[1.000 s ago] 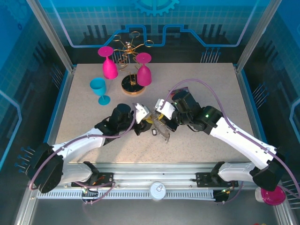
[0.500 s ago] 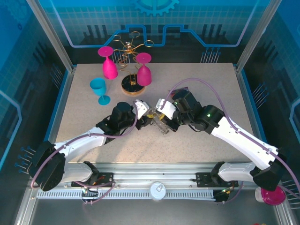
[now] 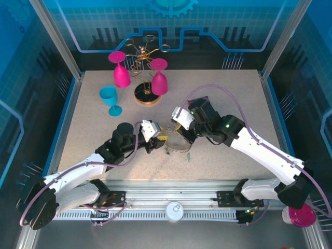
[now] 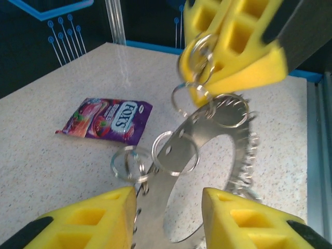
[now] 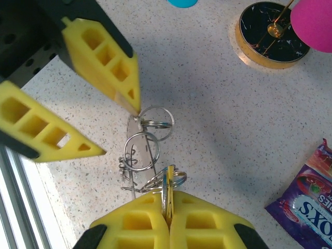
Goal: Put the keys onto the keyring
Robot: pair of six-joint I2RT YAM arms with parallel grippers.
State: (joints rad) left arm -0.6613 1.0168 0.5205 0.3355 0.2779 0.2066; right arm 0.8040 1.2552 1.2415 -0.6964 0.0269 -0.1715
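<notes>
Right gripper (image 5: 168, 201) fingers pressed together on keyring (image 4: 194, 137) rim, keyring extending forward from its fingertips to left gripper (image 4: 167, 199), left gripper fingers apart, keyring's far edge between them, close against one fingertip

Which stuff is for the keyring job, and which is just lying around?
For the job: keyring, right pincer shut on it, left pincer open.
Lying about: sweet packet, two pink goblets, blue goblet, gold rack.

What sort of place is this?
Probably a robot test cell or demo booth: two arms bolted to a metal rail, a speckled table fenced by dark panels, and plastic goblets as props.
</notes>
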